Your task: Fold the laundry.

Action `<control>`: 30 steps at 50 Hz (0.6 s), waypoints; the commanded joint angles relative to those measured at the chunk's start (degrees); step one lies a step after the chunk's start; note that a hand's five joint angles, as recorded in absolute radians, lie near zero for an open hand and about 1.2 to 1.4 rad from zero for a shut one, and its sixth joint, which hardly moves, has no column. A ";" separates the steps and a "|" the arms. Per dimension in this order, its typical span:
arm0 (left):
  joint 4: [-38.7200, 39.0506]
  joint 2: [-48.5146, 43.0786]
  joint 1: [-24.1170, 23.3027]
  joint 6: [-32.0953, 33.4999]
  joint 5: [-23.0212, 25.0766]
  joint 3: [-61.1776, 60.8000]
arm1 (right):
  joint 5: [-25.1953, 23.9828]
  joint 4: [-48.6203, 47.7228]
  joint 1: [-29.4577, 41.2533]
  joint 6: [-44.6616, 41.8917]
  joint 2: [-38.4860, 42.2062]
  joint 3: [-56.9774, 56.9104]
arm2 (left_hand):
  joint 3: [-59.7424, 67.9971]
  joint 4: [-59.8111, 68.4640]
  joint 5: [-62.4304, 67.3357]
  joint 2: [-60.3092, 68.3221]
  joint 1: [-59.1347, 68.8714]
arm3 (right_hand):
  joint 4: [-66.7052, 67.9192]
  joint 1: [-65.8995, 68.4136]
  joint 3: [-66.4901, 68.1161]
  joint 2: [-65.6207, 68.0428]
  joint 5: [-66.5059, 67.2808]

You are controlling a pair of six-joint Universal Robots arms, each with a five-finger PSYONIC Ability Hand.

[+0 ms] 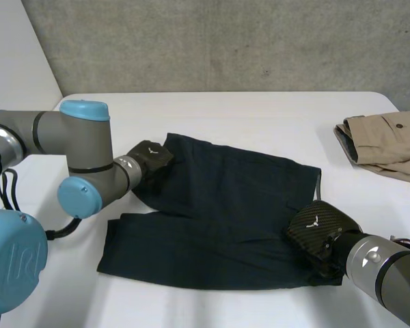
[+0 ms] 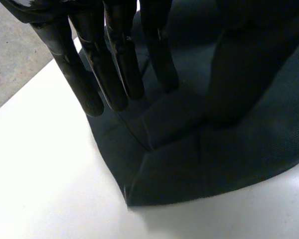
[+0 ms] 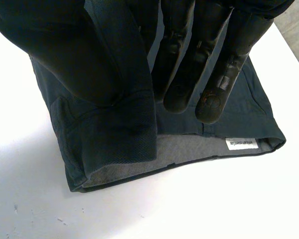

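Observation:
Dark navy shorts point(image 1: 225, 205) lie spread flat on the white table point(image 1: 260, 116). My left hand point(image 1: 150, 156) is over their far left corner. In the left wrist view its fingers point(image 2: 109, 74) are straight and apart from the thumb, just above the cloth point(image 2: 214, 164), holding nothing. My right hand point(image 1: 321, 232) is at the near right edge, on the waistband. In the right wrist view the waistband point(image 3: 114, 144) is turned up between thumb and fingers point(image 3: 189, 74), its grey inside and a white label point(image 3: 241, 144) showing.
A folded beige garment point(image 1: 386, 143) lies at the table's far right edge. Bare table surrounds the shorts on the far side and at the near left. A grey wall point(image 1: 225, 41) stands behind the table.

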 commanded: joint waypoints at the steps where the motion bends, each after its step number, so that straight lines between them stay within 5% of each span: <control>1: 0.03 -1.20 0.00 0.02 -0.42 0.85 | 0.01 -0.50 -0.06 -0.06 0.02 0.44 | 16.85 16.77 17.17 16.49 16.03 | 11.72 23.61 11.82 12.45 12.27; 6: 0.03 -0.94 0.08 -0.07 -0.60 0.85 | -0.08 -1.46 -0.06 0.03 0.02 1.14 | 31.49 31.41 31.81 31.13 30.68 | 11.72 23.61 11.82 12.45 12.27; 17: 1.79 1.16 0.08 -0.07 -10.26 -0.11 | -0.08 -1.73 0.11 0.03 0.02 1.32 | 31.50 31.42 31.82 31.14 30.68 | 11.72 23.61 11.82 12.45 12.27; 23: 2.05 1.78 -0.09 -0.59 -10.71 -1.78 | 0.01 -2.08 0.02 -0.06 0.02 1.49 | 31.50 31.42 31.82 31.14 30.68 | 11.72 23.61 11.82 12.45 12.27; 26: 3.28 2.22 -0.27 -0.77 -10.01 -2.83 | 0.01 -2.17 0.11 0.03 0.11 1.49 | 0.15 0.07 0.47 -0.21 -0.66 | 11.72 23.61 11.82 12.45 12.27; 30: 4.78 3.10 -0.35 -1.03 -8.43 -3.63 | 0.10 -2.17 0.11 0.03 0.11 1.49 | -5.15 -5.22 -4.83 -5.51 -5.96 | 11.72 23.61 11.82 12.45 12.27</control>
